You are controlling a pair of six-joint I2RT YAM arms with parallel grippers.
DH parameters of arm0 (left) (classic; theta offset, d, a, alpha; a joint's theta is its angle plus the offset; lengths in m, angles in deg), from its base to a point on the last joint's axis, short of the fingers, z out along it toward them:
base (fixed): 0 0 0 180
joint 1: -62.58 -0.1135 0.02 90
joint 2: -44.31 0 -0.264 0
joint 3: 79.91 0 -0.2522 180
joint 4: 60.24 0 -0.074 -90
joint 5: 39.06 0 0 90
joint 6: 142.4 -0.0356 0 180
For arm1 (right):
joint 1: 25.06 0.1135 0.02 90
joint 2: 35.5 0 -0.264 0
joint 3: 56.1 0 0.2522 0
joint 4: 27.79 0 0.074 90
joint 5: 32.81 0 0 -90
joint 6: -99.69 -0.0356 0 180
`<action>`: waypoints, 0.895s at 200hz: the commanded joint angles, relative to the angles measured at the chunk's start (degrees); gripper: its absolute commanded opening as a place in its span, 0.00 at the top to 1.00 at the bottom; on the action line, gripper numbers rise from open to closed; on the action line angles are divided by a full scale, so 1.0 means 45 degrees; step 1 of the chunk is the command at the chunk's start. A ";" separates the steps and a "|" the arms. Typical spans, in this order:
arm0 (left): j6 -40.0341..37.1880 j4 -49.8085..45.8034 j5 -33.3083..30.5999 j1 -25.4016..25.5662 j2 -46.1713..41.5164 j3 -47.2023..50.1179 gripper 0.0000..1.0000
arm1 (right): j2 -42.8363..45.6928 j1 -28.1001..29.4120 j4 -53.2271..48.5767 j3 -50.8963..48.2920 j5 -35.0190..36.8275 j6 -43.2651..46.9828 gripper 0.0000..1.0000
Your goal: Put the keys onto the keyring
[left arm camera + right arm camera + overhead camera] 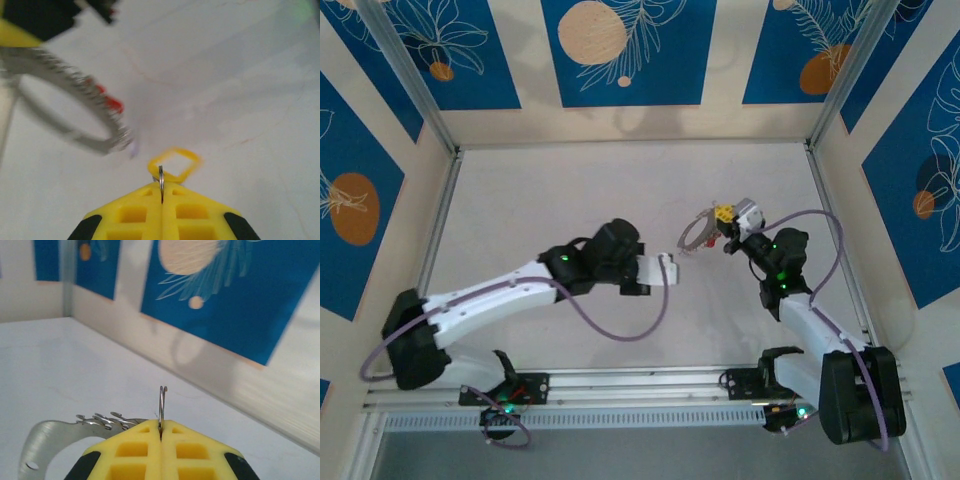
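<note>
Ylw key [187, 155], gry keyring [55, 67], blue leaf-print walls [240, 300]

A pale grey bench [570, 190] forms the floor of a boxed enclosure. Cream walls [720, 50] rise on three sides, carrying deep blue panels [620, 70] printed with white leaf outlines and orange and peach discs. Silver metal posts [408, 75] slant up from the far corners. A ribbed metal rail [640, 385] runs along the near edge
</note>
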 commanded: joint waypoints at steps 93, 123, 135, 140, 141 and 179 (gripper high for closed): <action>-0.0813 -0.4335 0.0307 -0.2833 -0.1402 -0.1512 1.00 | -0.0540 0.4265 -0.4529 0.1898 -0.2998 0.4324 1.00; -0.1117 -0.4220 0.0703 -0.2826 -0.1235 -0.1224 1.00 | -0.1060 0.4908 -0.4552 0.1990 -0.3643 0.4583 1.00; -0.1165 -0.3928 0.0726 -0.2830 -0.1228 -0.0997 1.00 | -0.1155 0.5079 -0.4956 0.2121 -0.3864 0.4730 1.00; -0.1203 -0.3858 0.0662 -0.2819 -0.1191 -0.0943 1.00 | -0.1181 0.5162 -0.5111 0.2154 -0.3874 0.4786 1.00; -0.1209 -0.3853 0.0653 -0.2818 -0.1181 -0.0933 1.00 | -0.1188 0.5179 -0.5126 0.2174 -0.3874 0.4799 1.00; -0.1465 -0.3902 0.0661 -0.2827 -0.0819 -0.0930 1.00 | -0.1598 0.5531 -0.6105 0.2639 -0.3912 0.4928 1.00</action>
